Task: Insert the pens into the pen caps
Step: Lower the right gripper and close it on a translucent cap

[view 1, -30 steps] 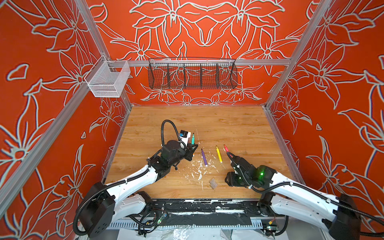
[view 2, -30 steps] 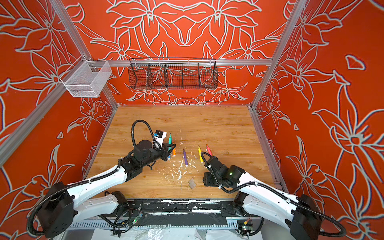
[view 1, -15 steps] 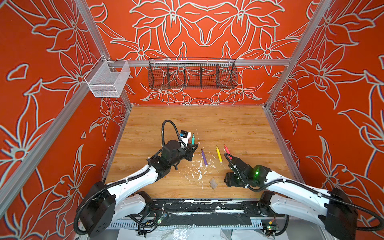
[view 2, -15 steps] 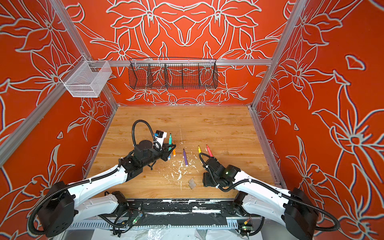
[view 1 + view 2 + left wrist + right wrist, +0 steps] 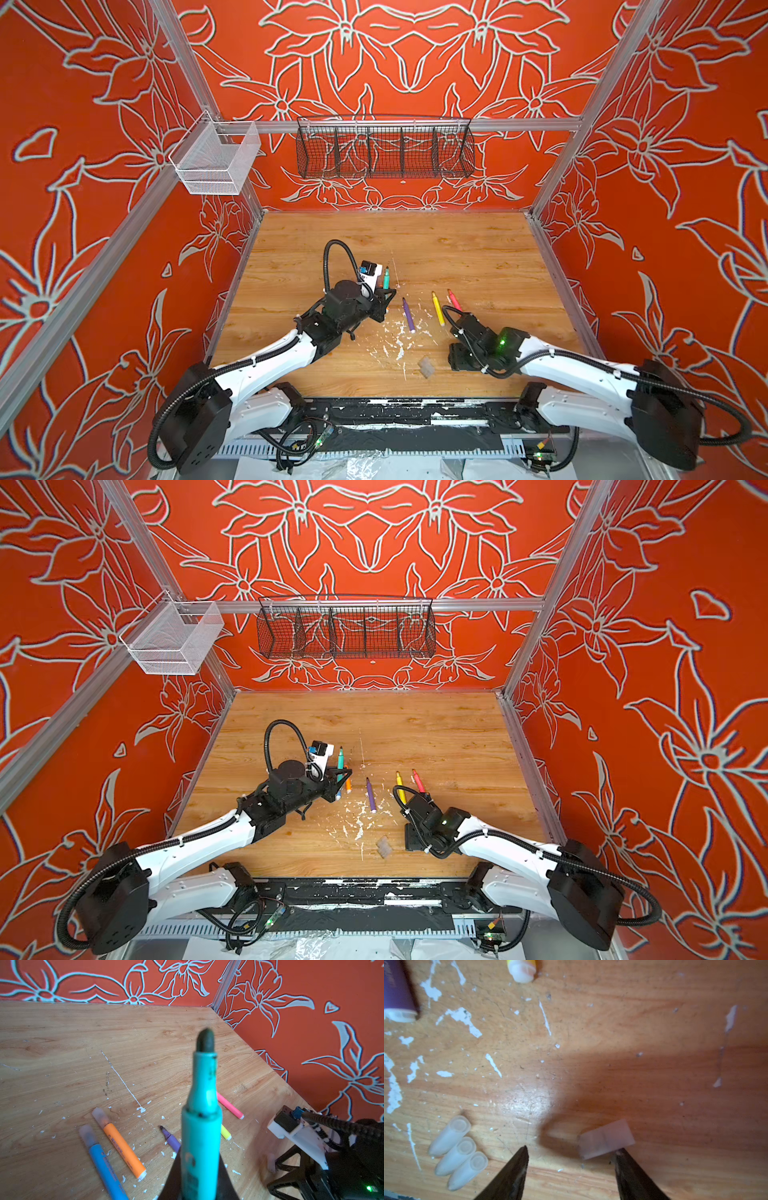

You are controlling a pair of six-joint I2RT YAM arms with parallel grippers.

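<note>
While the green pen [image 5: 200, 1126] stands tip-up, clamped in the left gripper [image 5: 199, 1176] over the wooden table's [image 5: 457, 249] middle, one clear cap [image 5: 606, 1141] lies between the right gripper's [image 5: 573, 1148] spread jaws near the front edge; three more caps [image 5: 456, 1153] lie bunched just beside it; the purple pen [image 5: 408, 314], yellow pen [image 5: 437, 308] and pink pen [image 5: 454, 299] lie beyond.

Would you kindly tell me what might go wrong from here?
The loose cap lies off-centre, close to one finger of the open right claw; closing could flick it away rather than grip it.
The left claw holds the green pen with a long stretch sticking out, so its bare tip may wobble and miss a cap's mouth.
</note>
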